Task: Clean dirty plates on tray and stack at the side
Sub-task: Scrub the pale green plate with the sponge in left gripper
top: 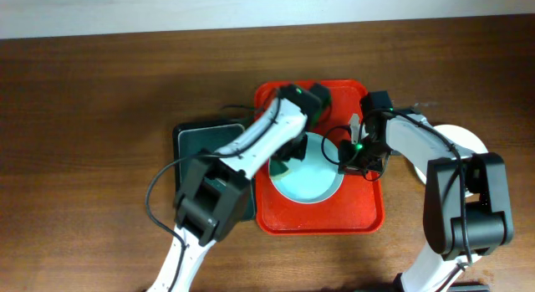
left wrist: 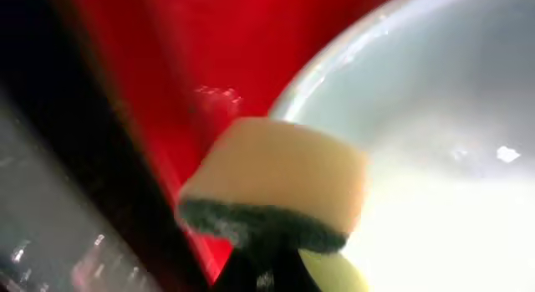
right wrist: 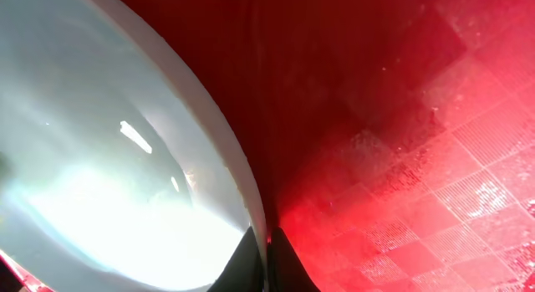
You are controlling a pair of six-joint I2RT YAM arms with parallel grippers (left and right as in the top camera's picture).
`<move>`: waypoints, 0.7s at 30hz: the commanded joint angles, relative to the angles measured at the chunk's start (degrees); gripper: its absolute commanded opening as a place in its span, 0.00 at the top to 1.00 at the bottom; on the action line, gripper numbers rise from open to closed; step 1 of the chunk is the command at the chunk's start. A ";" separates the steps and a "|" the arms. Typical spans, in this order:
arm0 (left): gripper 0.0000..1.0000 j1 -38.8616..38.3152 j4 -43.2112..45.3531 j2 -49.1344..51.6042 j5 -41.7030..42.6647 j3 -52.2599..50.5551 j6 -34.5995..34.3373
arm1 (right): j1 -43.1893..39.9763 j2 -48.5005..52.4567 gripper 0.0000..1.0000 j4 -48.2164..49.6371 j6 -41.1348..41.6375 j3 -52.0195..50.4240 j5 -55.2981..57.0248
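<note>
A pale mint plate (top: 311,181) lies on the red tray (top: 318,218). My right gripper (top: 354,155) is shut on the plate's right rim; in the right wrist view its black fingertips (right wrist: 288,263) pinch the thin edge of the plate (right wrist: 100,158) above the tray floor (right wrist: 401,158). My left gripper (top: 292,156) reaches over the plate's upper left edge and is shut on a sponge. The left wrist view shows that yellow sponge (left wrist: 280,179), dark scrub side towards the gripper (left wrist: 267,263), over the rim of the plate (left wrist: 435,158) and the tray (left wrist: 167,74).
A black tray (top: 196,141) sits left of the red tray, partly under my left arm. A white plate (top: 466,140) rests on the table to the right, half hidden by my right arm. The table's far edge runs along the top.
</note>
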 commanded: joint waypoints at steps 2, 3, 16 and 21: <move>1.00 6.49 -11.43 -2.43 5.31 12.94 1.16 | -0.68 0.42 0.96 -0.52 0.02 -0.74 4.02; 1.00 7.72 -13.14 -3.15 4.83 14.25 1.88 | -0.68 0.44 0.96 -0.55 0.02 -0.74 4.02; 1.00 18.01 -11.43 -5.60 -0.57 1.16 4.98 | -0.68 0.42 0.96 0.96 -2.78 -0.74 4.24; 0.99 17.92 -3.19 -5.60 -0.37 -11.13 4.70 | -0.68 0.42 0.96 0.98 -2.78 -0.74 4.22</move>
